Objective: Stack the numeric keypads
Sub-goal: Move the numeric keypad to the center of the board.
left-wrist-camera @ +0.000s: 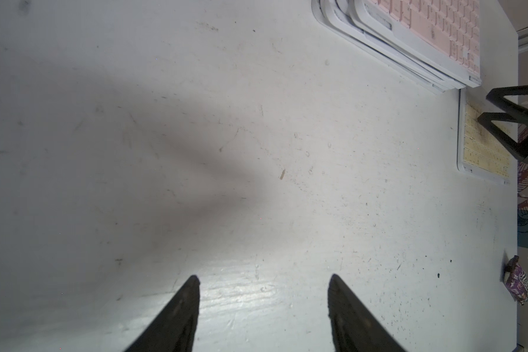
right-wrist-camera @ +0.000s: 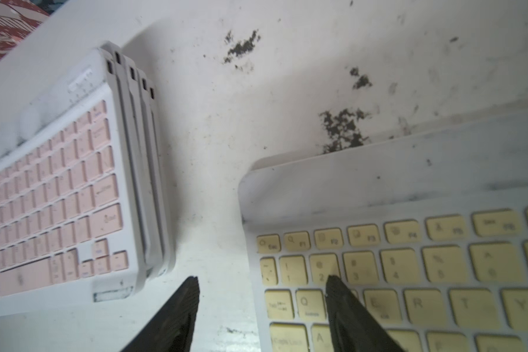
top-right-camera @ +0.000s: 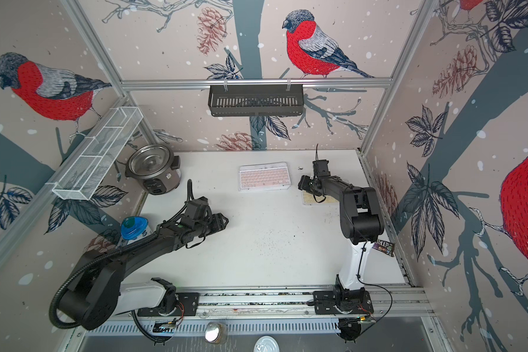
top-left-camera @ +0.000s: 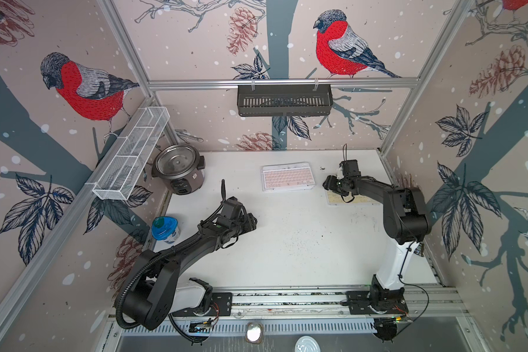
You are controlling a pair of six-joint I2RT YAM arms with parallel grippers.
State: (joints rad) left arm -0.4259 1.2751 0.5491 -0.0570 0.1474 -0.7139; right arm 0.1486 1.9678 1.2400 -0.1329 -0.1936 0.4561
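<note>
Stack of thin white-framed keypads (top-left-camera: 287, 178), pink-keyed one on top, sits rear-centre on the white table (top-left-camera: 287, 243). Long axis runs left-right, keys up, top row toward the back wall. The flat, white-framed yellow-keyed keypad (right-wrist-camera: 439, 274) lies just right of it, not touching, same heading. My right gripper (right-wrist-camera: 261, 279) has its jaws apart, straddling that keypad's left short edge: one finger over the keys, one over bare table. Can't tell if it touches; nothing gripped. My left gripper (left-wrist-camera: 264, 277) has its jaws apart, empty, over bare table.
</note>
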